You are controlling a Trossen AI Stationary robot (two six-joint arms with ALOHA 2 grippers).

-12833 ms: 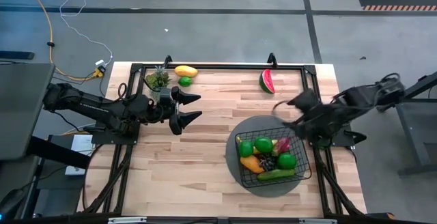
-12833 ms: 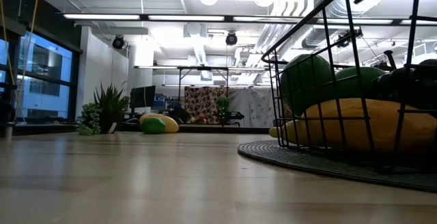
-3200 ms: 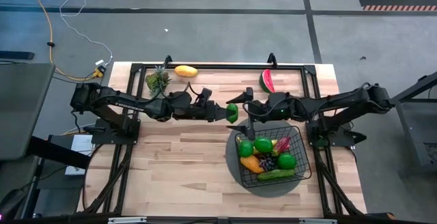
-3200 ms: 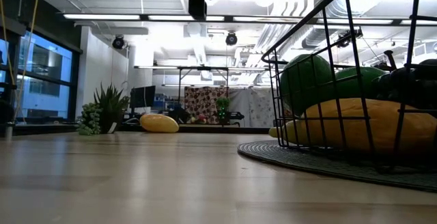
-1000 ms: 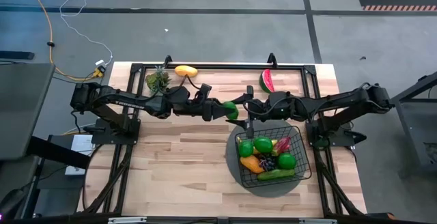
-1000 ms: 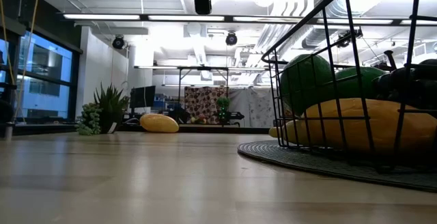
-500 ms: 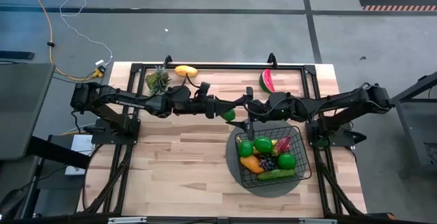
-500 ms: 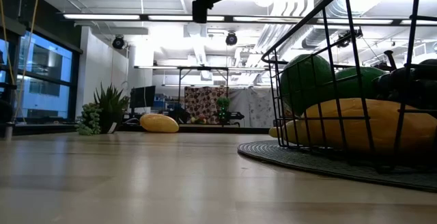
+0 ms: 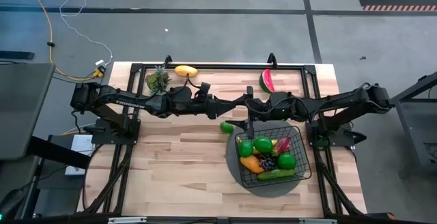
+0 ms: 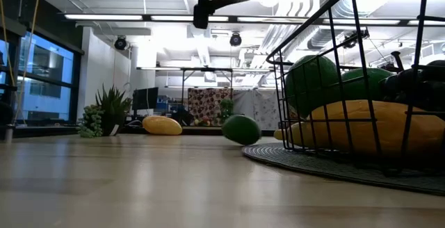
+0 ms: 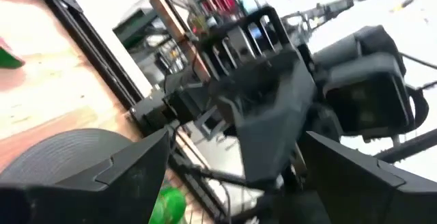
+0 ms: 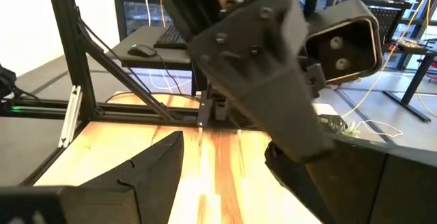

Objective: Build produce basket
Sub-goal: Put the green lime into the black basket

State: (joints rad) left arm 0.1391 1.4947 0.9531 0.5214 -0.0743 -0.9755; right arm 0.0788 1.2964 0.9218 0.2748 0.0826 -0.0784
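Beside basket (image 9: 295, 155) | lime (image 9: 226, 126) now dropped on table | left gripper (image 9: 229, 106), right gripper (image 9: 244, 107) apart, empty

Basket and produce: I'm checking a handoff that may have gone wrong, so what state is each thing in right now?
Left hand: open, empty.
Right hand: open, empty, facing the left hand.
Lime: loose, down by the table, outside the basket.
Basket: upright on the mat, partly filled.
Watermelon slice: on the table, not in the basket.
Yellow fruit: on the table, not in the basket.
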